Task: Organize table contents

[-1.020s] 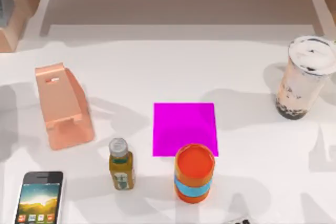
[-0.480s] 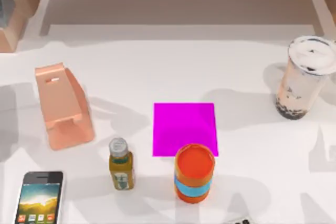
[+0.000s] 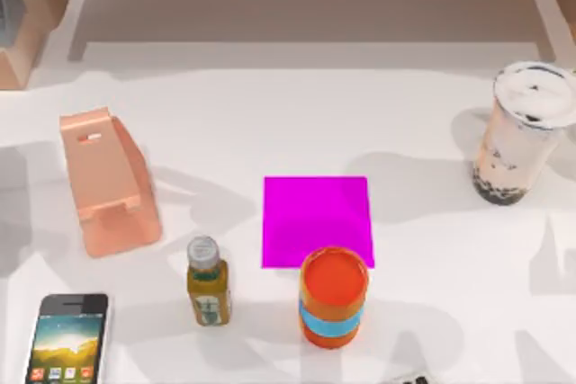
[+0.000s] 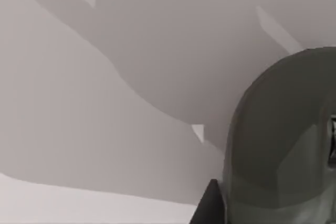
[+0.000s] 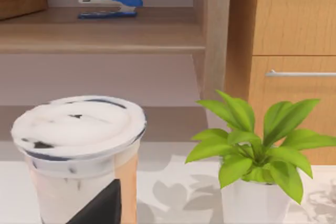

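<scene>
My left wrist looks onto the white table crossed by grey shadows — a rounded grey-green housing looms close.

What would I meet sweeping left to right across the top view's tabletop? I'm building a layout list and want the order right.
Smartphone → pink phone stand → small amber bottle → magenta mat → milk-tea cup. The orange can overlaps the mat, so I leave it out.

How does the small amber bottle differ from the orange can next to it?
The amber bottle is slim, with a grey screw cap; the orange can is wider, with a flat orange top and blue band. The bottle stands off the magenta square; the can overlaps its near edge. Both stand upright on the table.
</scene>
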`<state>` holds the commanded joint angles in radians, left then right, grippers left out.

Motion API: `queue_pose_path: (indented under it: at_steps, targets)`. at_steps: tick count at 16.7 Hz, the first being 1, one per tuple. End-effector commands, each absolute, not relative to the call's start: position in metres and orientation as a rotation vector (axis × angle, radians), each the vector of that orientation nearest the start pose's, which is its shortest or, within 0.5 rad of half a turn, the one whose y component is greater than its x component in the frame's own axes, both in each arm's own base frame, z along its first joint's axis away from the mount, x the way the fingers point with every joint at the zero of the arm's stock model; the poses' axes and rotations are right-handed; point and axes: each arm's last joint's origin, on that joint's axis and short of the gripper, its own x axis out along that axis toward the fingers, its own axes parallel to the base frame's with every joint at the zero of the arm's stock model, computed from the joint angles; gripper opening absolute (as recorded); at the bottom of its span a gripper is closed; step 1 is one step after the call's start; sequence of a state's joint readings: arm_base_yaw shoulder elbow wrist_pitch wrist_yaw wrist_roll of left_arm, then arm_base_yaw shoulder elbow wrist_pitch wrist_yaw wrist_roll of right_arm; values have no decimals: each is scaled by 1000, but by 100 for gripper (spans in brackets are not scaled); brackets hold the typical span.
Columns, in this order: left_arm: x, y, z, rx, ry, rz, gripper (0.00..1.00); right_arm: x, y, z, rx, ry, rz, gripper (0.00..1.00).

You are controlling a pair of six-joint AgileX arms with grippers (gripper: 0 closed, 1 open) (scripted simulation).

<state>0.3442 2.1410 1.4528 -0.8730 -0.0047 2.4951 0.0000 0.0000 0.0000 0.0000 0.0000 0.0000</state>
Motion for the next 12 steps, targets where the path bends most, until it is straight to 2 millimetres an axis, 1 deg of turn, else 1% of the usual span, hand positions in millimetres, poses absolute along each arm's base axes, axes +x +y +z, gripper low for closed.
queue_pose_path:
  at_steps: [2,4,7,10,11,12]
  targets:
    - [373,138,118,1627,889,-1607,0,106,-1,160,0,0,0,100]
    - [375,138,132,1626,887,-1615,0,106,-1,160,0,0,0,100]
    - [375,138,167,1605,888,-1645,0,106,-1,160,0,0,0,100]
    - [373,137,205,1620,889,-1620,0,106,-1,160,0,0,0,100]
    - [372,137,212,1626,889,-1611,0,106,-1,160,0,0,0,100]
    - [372,137,214,1628,889,-1608,0,106,-1,160,0,0,0,100]
